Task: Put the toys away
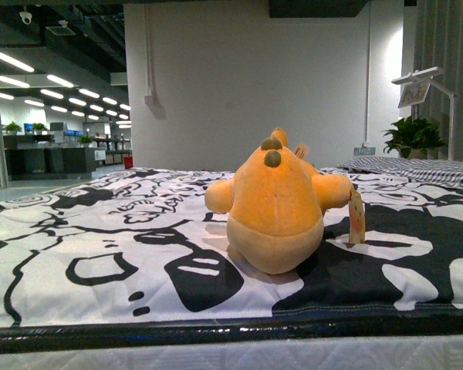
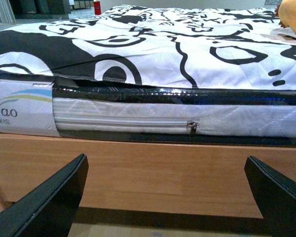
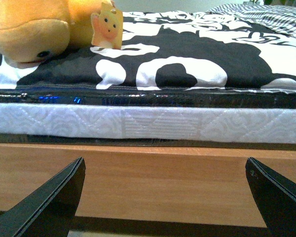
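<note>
- White wall (image 1: 216, 77) fills the background of the front view, with a lit office hall off to the left and a potted plant (image 1: 411, 137) and a white lamp (image 1: 426, 77) to the right.
- A bed takes up the foreground, covered by a quilt (image 1: 100, 247) printed in black and white shapes.
- Striped bedding (image 1: 417, 168) lies at the far right of the bed, behind the quilt.
- The plush toy (image 1: 274, 204) sits on the quilt, a little right of the middle in the front view and near the bed's front edge. It is orange-yellow and plump, with a paler underside, two stubby arms out to the sides and small brownish spikes on top.
- A paper tag (image 1: 356, 218) hangs from the toy's right-hand arm and rests against the quilt.
- The left wrist view shows the mattress side (image 2: 138, 118) with a zip (image 2: 192, 127) and the wooden bed frame (image 2: 163, 173) below it; the toy is just a sliver at the picture's edge.
- The left pincer (image 2: 165, 158) is spread wide and holds nothing, level with the frame.
- The right pincer (image 3: 164, 159) is likewise spread wide and empty, facing the frame, with the toy and its tag on the quilt above and well apart from it.
</note>
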{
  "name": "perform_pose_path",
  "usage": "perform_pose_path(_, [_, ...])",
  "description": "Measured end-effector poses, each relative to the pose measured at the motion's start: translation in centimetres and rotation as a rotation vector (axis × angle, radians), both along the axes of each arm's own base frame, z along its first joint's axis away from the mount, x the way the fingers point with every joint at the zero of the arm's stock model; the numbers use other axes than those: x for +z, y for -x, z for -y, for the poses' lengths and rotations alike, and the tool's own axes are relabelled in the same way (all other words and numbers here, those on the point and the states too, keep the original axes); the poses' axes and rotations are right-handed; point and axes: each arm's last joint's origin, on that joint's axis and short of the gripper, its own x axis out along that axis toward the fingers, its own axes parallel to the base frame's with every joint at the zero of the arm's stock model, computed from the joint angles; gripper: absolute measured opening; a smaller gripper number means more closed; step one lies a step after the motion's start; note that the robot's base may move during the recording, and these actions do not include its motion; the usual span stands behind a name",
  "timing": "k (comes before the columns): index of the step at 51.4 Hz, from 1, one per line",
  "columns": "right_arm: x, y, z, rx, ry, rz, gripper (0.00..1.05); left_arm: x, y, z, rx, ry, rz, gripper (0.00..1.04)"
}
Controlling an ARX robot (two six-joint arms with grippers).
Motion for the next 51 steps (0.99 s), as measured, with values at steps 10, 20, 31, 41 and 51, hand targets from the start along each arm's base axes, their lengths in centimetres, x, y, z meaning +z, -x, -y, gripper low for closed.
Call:
perform_pose_path(10, [0.0,0.0,0.0,0.0,0.0,0.0,0.98,0.0,0.0,0.0,0.0,0.0,0.0,0.98])
perform_pose_path(20, [0.0,0.0,0.0,0.0,0.0,0.0,0.98,0.0,0.0,0.0,0.0,0.0,0.0,0.98])
perform_pose_path(31, [-0.1,-0.2,0.1,0.102,-0.035,-0.039,0.98,0.0,0.0,0.0,0.001,0.0,0.0,0.98])
perform_pose_path(41, [2.8,-2.0,2.8,0.162,-0.124,-0.005,0.98,0.0,0.0,0.0,0.0,0.0,0.0,0.98])
perform_pose_path(51, [8.0,-5.9,4.3,0.127,-0.126,0.083,0.98,0.0,0.0,0.0,0.0,0.0,0.0,0.98])
